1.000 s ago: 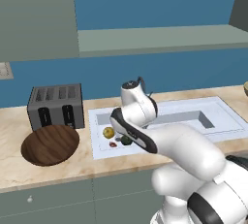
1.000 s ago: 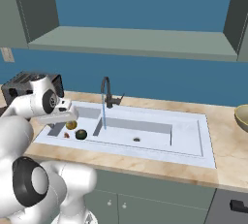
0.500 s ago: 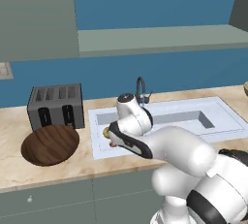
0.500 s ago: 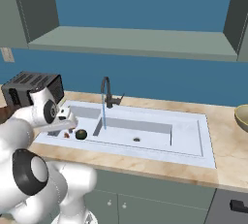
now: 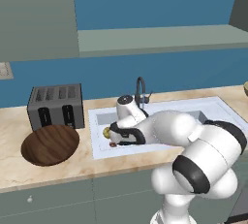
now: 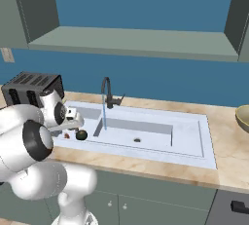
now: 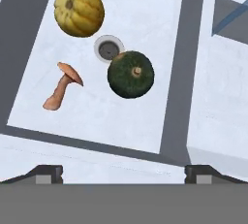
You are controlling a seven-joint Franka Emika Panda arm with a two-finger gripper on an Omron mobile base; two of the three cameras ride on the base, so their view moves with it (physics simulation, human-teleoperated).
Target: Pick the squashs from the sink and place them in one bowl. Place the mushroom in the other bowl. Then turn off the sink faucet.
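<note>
In the hand view, the left basin of the sink (image 7: 145,14) holds a yellow squash (image 7: 79,8), a dark green squash (image 7: 130,74) and a reddish-brown mushroom (image 7: 62,87) around the drain. My gripper (image 7: 123,174) hangs open over the basin's near rim, with nothing between its fingertips (image 7: 48,173). From the right base view the gripper (image 6: 73,121) is just above the green squash (image 6: 81,135) and the mushroom (image 6: 66,135). The yellow squash (image 5: 106,132) peeks out beside my arm. Water runs from the dark faucet (image 6: 106,90). The wooden bowl (image 5: 51,144) sits left of the sink; the olive-tan bowl (image 6: 243,118) is far right.
A grey toaster (image 5: 54,104) stands behind the wooden bowl on the counter (image 5: 58,169). The sink's larger right basin (image 6: 138,131) lies under the faucet. A shelf (image 6: 131,41) runs overhead along the blue wall.
The arm has swung down and toward the sink's left basin, bringing the hand low over the vegetables. The gripper has stayed open; the vegetables have not moved.
</note>
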